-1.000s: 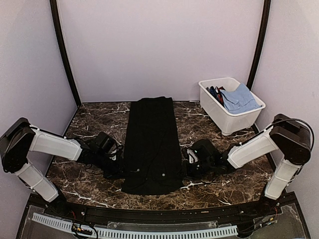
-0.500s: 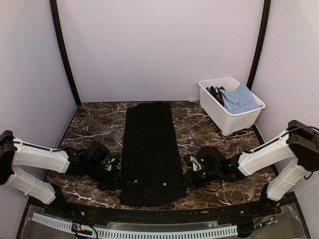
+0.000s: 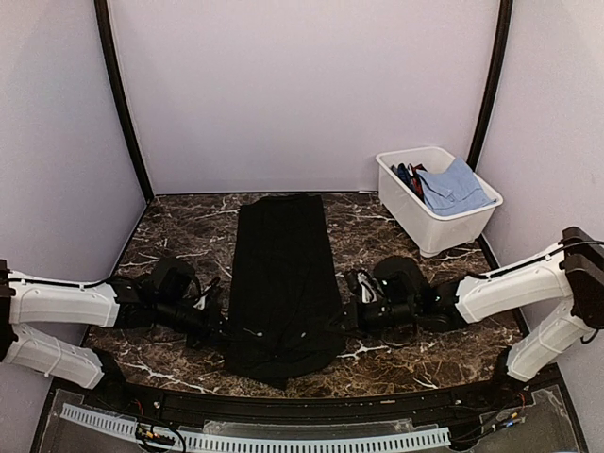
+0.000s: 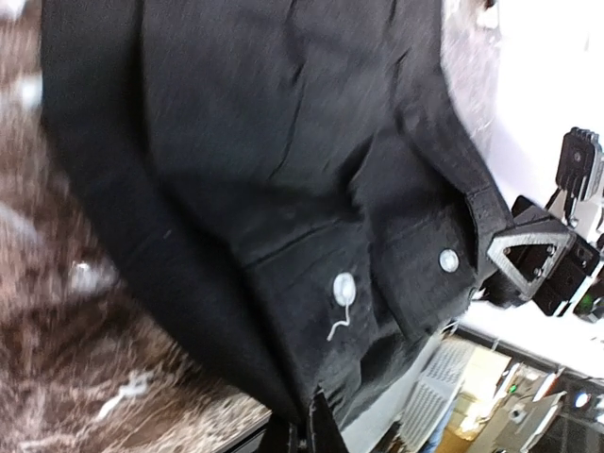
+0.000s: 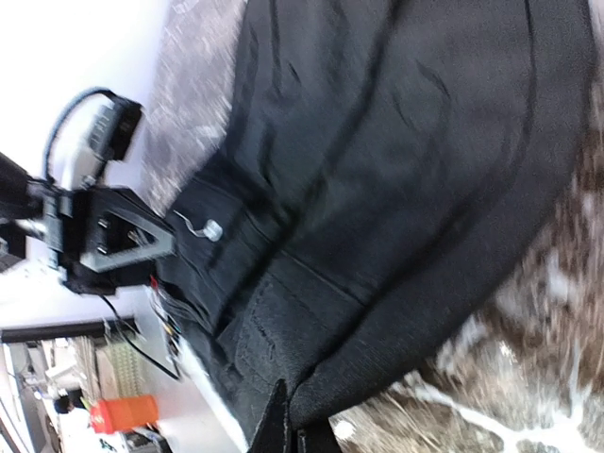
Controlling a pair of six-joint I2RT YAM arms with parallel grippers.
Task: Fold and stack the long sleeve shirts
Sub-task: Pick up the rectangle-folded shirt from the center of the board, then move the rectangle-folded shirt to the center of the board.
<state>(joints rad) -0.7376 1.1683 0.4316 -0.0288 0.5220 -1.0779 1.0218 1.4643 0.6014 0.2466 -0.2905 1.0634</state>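
Black shirt lies long-ways at centre of marble table, its near end bunched w/ folds. Left tool is at near-left edge of the shirt, right tool at near-right edge. Wrist views show both tools closed, each pinching the cloth edge. White button w/ loose thread sits near that edge. White bin at far right holds blue cloth.
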